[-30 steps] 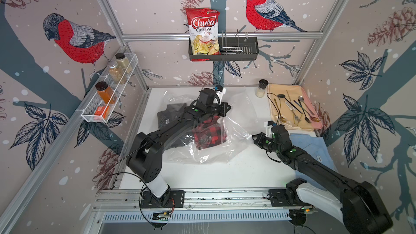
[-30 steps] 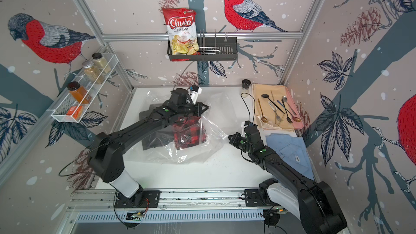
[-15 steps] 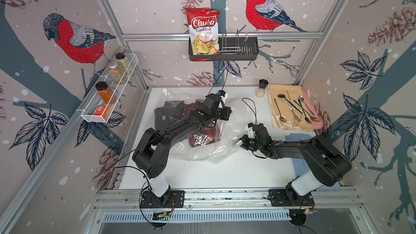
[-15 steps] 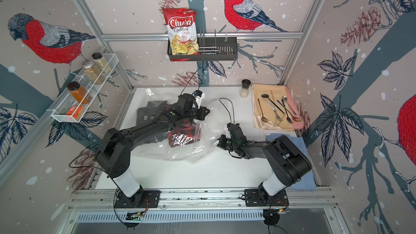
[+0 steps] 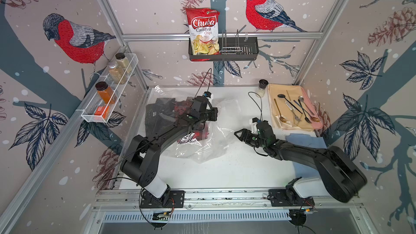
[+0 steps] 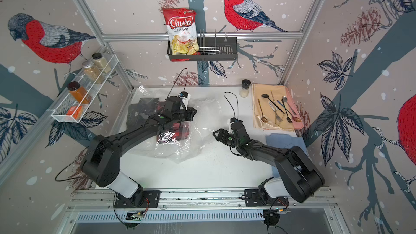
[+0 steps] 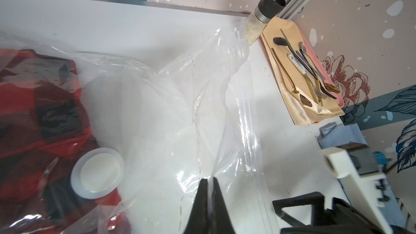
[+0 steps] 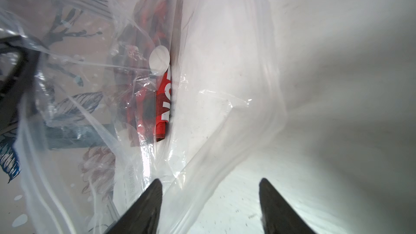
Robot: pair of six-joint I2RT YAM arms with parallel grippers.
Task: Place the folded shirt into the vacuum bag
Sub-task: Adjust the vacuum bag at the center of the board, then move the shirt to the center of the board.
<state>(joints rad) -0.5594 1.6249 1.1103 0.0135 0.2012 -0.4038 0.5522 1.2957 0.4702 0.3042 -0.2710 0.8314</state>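
The clear vacuum bag [image 5: 217, 141] [image 6: 199, 129] lies crumpled on the white table. Inside it is the folded shirt [image 5: 194, 135] [image 6: 172, 135], red and black plaid, with the round white valve [image 7: 97, 173] over it. My left gripper [image 7: 209, 178] [image 5: 213, 115] is shut on a fold of the bag's film near the zip edge. My right gripper [image 8: 210, 180] [image 5: 237, 134] stands open at the bag's right edge. A loose fold of film lies between its fingers, next to one fingertip [image 8: 157, 184]. The shirt [image 8: 161, 100] shows through the plastic ahead of it.
A dark folded garment [image 5: 158, 114] lies at the back left, inside the bag. Cutlery lies on a beige cloth [image 5: 290, 109] at the back right, with a spice jar [image 5: 262, 87] beside it. A blue cloth [image 5: 304, 139] lies under the right arm.
My right gripper, shut before, moved left to the bag's edge and now stands open. My left gripper stays shut on the film; bag and shirt have shifted slightly left.
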